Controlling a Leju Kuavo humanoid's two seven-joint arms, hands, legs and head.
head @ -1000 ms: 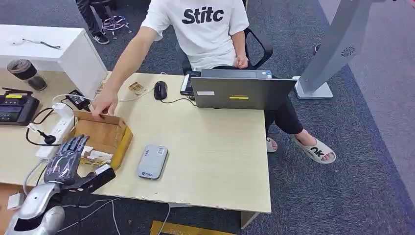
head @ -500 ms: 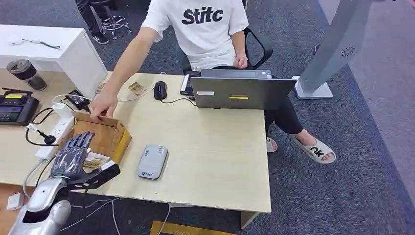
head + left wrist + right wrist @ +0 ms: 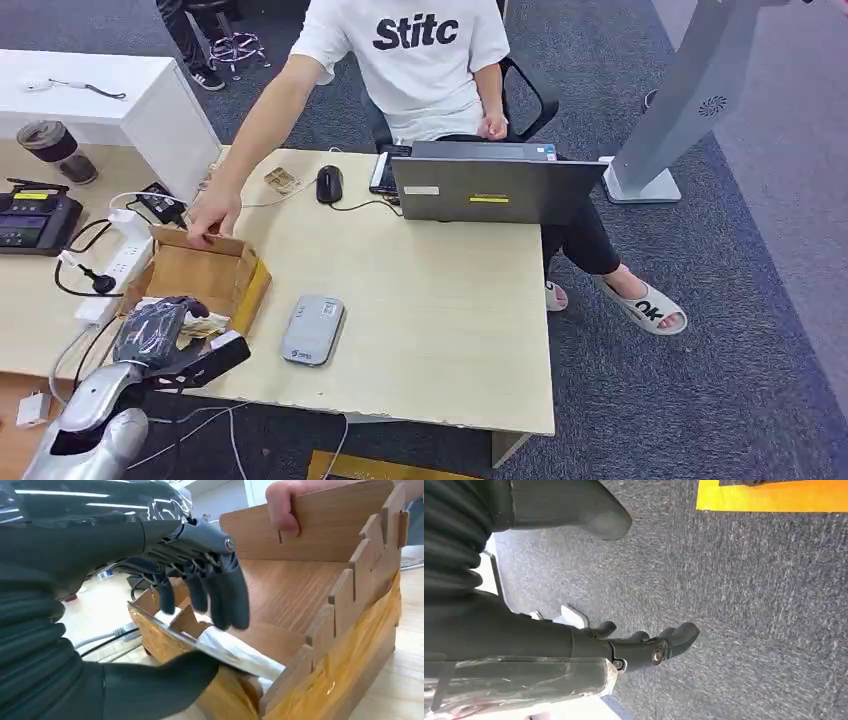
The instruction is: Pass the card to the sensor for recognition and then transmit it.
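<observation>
Beyond desk [image 3: 440, 300], shirt [image 3: 415, 50] lettered "Stitc"

A person in a white "Stitc" T-shirt [image 3: 415, 60] sat at the top centre of the frame behind a grey laptop [image 3: 490, 185]. A black mouse [image 3: 328, 184] lay just left of the laptop on the wooden table [image 3: 440, 310]. At the left edge were a white power strip [image 3: 120, 262] and a black handheld terminal [image 3: 32, 222], with a lidded cup [image 3: 55, 150] above them. A grey stand [image 3: 680, 100] rose at the upper right on dark carpet [image 3: 700, 380].
</observation>
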